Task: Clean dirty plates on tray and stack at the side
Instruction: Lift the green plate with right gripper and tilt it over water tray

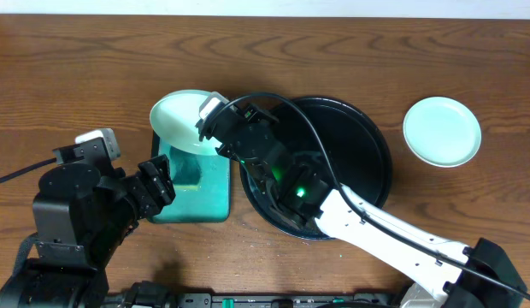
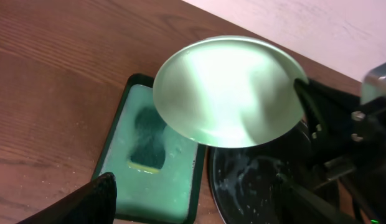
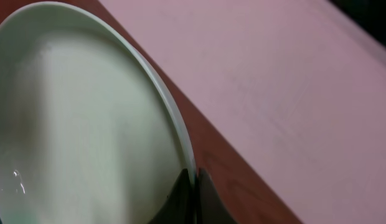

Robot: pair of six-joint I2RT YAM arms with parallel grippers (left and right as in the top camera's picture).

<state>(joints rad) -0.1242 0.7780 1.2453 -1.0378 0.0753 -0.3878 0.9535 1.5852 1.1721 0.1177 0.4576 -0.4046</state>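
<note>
Indoors, wood-grain table (image 1: 77, 68), pink backdrop (image 3: 292, 74), right claw (image 3: 194, 186) pinching rim of 1 plate (image 1: 179, 120), left claw (image 1: 161, 182) spread.

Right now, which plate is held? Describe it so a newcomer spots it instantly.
Start at the black tray, the widest thing; just left of it sits a teal container. The pale-mint plate hangs tilted over that container's far end, pinched at its rim by the right jaws. The other plate lies flat, right of the tray.
</note>
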